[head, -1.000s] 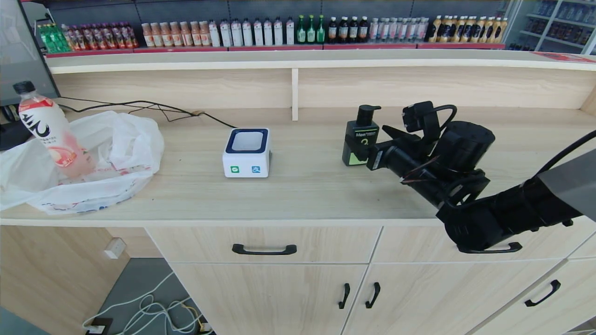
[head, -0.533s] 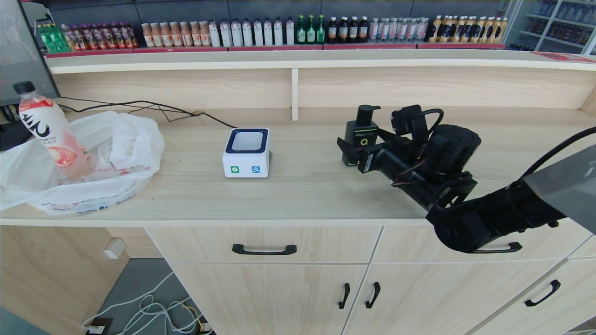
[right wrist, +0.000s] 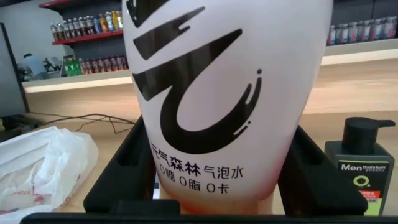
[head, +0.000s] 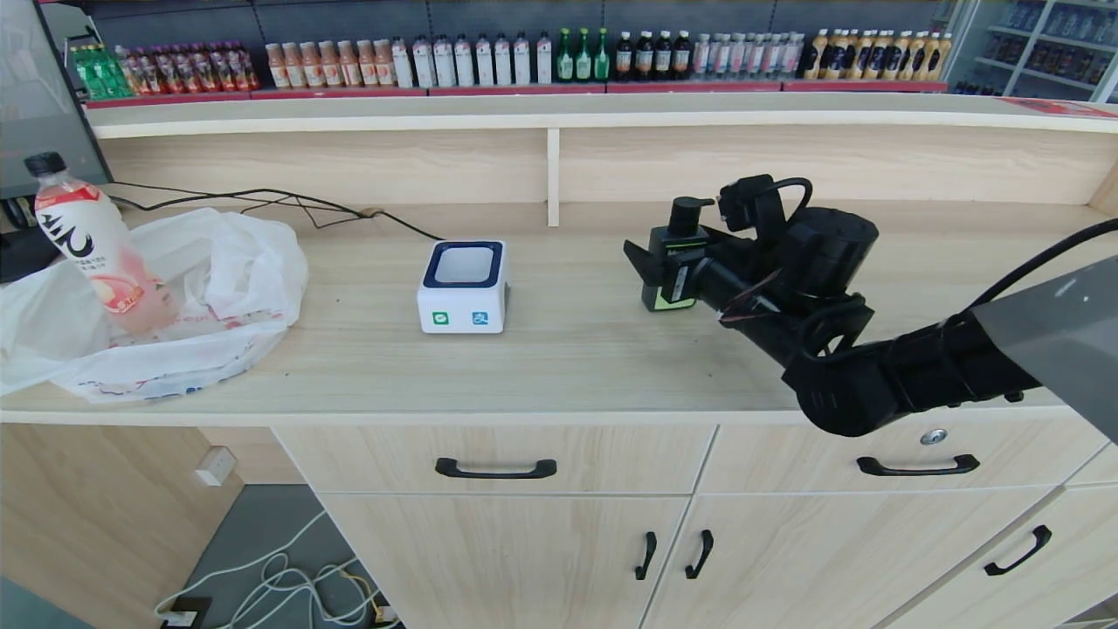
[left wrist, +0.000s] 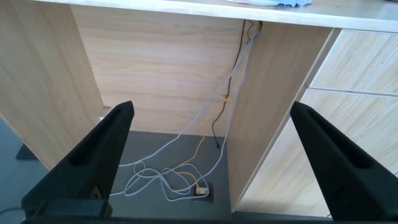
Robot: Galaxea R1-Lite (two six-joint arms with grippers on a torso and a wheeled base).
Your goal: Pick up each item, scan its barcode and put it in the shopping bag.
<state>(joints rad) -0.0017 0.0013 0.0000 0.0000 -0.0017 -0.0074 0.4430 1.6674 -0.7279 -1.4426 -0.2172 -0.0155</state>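
A dark pump bottle [head: 667,299] with a green label stands on the wooden counter [head: 568,349], right of centre. My right gripper [head: 664,262] is at it, open, with one finger [head: 636,260] just left of the bottle and the other hidden behind it. In the right wrist view a white bottle with a black logo [right wrist: 217,106] sits between the wide-set fingers [right wrist: 118,171], and the pump bottle [right wrist: 359,168] stands beside it. A pink drink bottle [head: 92,245] lies propped in the white shopping bag [head: 227,262] at the far left. The white scanner box [head: 463,284] sits mid-counter. My left gripper [left wrist: 211,137] hangs open below counter height.
Black cables [head: 288,203] run along the back of the counter to the scanner. A raised wooden ledge [head: 559,157] backs the counter, with drink shelves behind it. Cables [left wrist: 180,180] lie on the floor under the counter's left end.
My right arm has moved left and slightly away from me, bringing its fingers from in front of the pump bottle to either side of it. The bag, pink bottle and scanner are unmoved.
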